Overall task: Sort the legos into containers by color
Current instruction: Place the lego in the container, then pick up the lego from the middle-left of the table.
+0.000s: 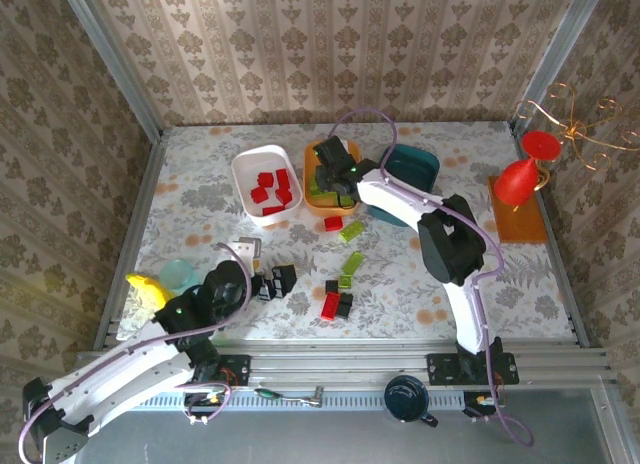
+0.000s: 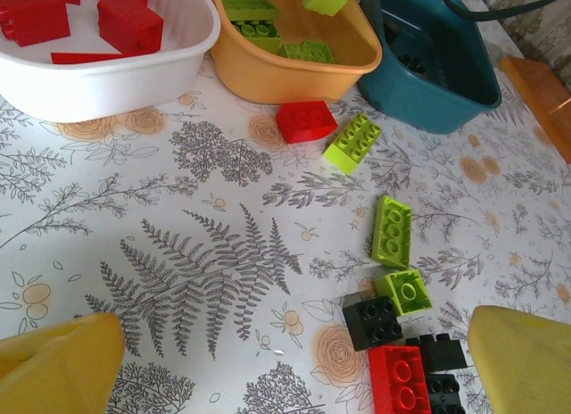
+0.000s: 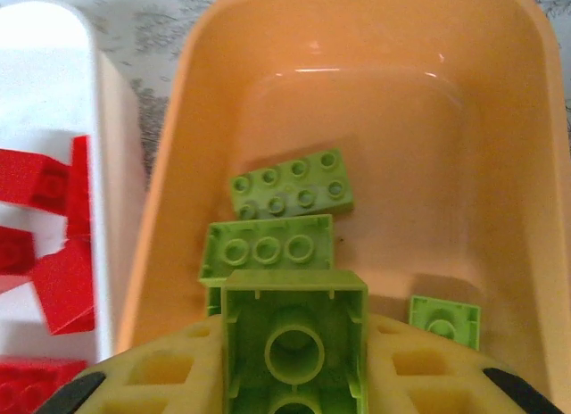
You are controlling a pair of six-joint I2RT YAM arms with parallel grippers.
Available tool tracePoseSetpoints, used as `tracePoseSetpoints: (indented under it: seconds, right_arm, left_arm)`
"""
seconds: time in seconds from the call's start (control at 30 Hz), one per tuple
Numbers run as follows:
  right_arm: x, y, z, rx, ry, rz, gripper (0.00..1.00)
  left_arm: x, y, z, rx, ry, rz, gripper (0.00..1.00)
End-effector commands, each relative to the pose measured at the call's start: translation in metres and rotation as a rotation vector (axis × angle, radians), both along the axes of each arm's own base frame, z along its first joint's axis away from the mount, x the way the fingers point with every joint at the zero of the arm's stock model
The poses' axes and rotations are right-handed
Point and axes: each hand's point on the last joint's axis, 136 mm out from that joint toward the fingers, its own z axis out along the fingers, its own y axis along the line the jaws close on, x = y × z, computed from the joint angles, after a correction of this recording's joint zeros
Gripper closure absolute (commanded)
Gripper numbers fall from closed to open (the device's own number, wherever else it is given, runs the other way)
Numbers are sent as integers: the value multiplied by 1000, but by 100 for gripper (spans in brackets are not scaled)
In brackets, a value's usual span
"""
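My right gripper [image 3: 294, 365] is shut on a lime-green lego [image 3: 294, 338], held underside up just above the orange container [image 3: 401, 120]. That tub holds at least four more lime legos [image 3: 290, 184]. In the top view the right gripper [image 1: 335, 174] hangs over the orange container [image 1: 322, 199], between the white container [image 1: 268, 181] with red legos and the teal container [image 1: 410, 169]. My left gripper [image 2: 294, 378] is open high over the table, its yellow fingers [image 2: 58, 369] spread wide. Loose legos lie ahead of it: red [image 2: 306, 120], lime [image 2: 392, 230], black [image 2: 372, 321], red [image 2: 399, 378].
A flat orange tray [image 1: 518, 222] with a red goblet [image 1: 518, 182] stands at the right edge. A yellow object and a teal cup [image 1: 178, 274] sit at the left. Patterned walls close the table at the back and sides. A dark mug [image 1: 405, 396] sits below the front rail.
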Motion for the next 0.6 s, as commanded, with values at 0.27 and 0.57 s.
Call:
tracePoseSetpoints:
  seconds: [0.27, 0.57]
  right_arm:
    - [-2, 2, 42, 14, -17, 46, 26]
    - [-65, -11, 76, 108, -66, 93, 21]
  left_arm:
    - [1, -8, 2, -30, 9, -17, 0]
    - [-6, -41, -22, 43, 131, -162, 5]
